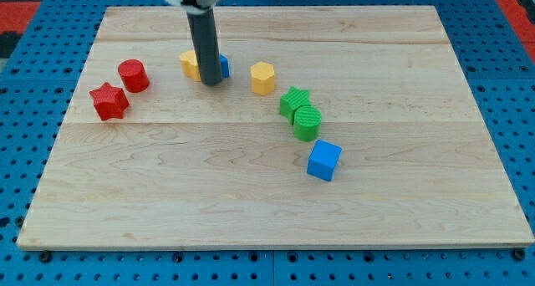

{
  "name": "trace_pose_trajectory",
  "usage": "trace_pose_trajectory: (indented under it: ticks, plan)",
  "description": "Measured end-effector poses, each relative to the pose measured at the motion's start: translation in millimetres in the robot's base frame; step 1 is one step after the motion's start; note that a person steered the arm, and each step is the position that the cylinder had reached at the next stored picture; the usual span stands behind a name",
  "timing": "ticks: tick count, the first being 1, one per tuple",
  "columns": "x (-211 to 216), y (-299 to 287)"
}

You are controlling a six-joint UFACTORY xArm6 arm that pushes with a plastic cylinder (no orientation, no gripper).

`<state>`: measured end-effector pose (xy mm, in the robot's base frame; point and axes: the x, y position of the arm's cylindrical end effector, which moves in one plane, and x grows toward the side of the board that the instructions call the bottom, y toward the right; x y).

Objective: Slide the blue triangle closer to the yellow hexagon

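The yellow hexagon [262, 77] sits on the wooden board [276, 202] just above centre. The blue triangle [223, 66] is to its left, mostly hidden behind my rod, with only a small blue edge showing. My tip [211, 83] rests on the board at the triangle's near-left side, touching or almost touching it. A second yellow block [189, 63], shape unclear, peeks out on the rod's left, close to the blue triangle.
A red cylinder [133, 75] and a red star [109, 100] lie at the view's left. A green star [293, 100] and a green cylinder [307, 122] sit right of centre, touching each other. A blue cube [324, 160] lies below them.
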<state>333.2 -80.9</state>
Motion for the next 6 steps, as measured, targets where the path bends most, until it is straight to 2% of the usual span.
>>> trace_pose_trajectory:
  ticks: [1, 2, 3, 4, 5, 6]
  plan:
    - [-45.7, 50.7]
    - [-88.5, 135.2]
    - [-133.4, 64.2]
    - [-116.7, -36.8]
    - [-58.6, -5.8]
    - [-46.9, 25.9]
